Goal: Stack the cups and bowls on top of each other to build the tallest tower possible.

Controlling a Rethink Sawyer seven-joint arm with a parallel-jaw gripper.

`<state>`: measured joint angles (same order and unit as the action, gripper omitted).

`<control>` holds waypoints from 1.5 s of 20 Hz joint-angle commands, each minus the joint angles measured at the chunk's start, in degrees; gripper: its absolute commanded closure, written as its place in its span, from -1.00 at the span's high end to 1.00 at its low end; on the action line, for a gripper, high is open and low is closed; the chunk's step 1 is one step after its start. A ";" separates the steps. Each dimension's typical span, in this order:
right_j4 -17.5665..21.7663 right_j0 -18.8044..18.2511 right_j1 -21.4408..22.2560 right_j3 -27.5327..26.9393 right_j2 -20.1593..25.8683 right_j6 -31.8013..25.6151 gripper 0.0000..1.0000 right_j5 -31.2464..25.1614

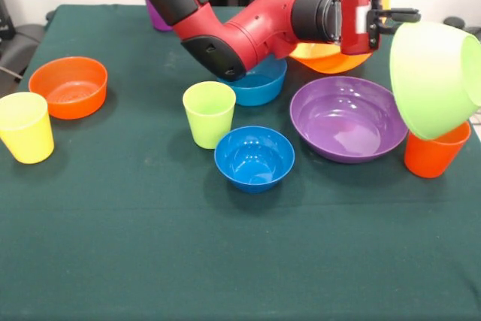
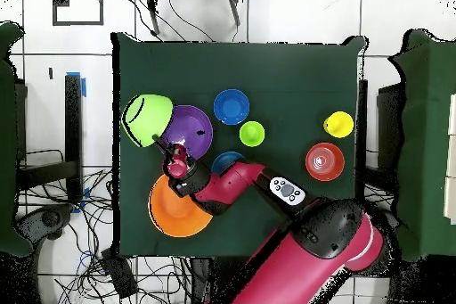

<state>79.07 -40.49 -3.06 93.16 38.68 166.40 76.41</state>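
My gripper (image 1: pixel 402 16) is at the right, shut on the rim of the large lime green bowl (image 1: pixel 432 80). The bowl hangs steeply tilted and is held in the air above the orange cup (image 1: pixel 436 154). In the overhead view the gripper (image 2: pixel 160 143) meets the lime bowl (image 2: pixel 146 119) at its edge. The large purple bowl (image 1: pixel 346 118) sits just left of them. The dark blue bowl (image 1: pixel 254 157) and the lime green cup (image 1: pixel 209 113) stand mid-table. The light blue bowl (image 1: pixel 261 86) and the yellow-orange bowl (image 1: pixel 327 58) are partly hidden behind my arm.
The small orange bowl (image 1: pixel 69 86) and the yellow cup (image 1: pixel 26 127) stand at the left edge. The purple cup (image 1: pixel 156 16) shows behind my arm at the far side. The orange cup stands close to the table's right edge.
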 commanded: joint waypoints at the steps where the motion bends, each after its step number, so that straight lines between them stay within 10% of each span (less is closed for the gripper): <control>1: 6.98 2.53 -3.59 -11.36 -5.61 14.36 -1.00 -1.36; 7: 7.41 2.86 -3.39 -11.60 -5.78 14.41 -1.00 -1.19; 8: 7.41 2.88 -3.33 -11.56 -5.85 14.36 1.00 -1.22; 30: 7.13 2.59 -3.19 -11.07 -6.16 14.06 1.00 -1.44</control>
<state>80.78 -39.17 -2.95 92.44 38.53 166.40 76.83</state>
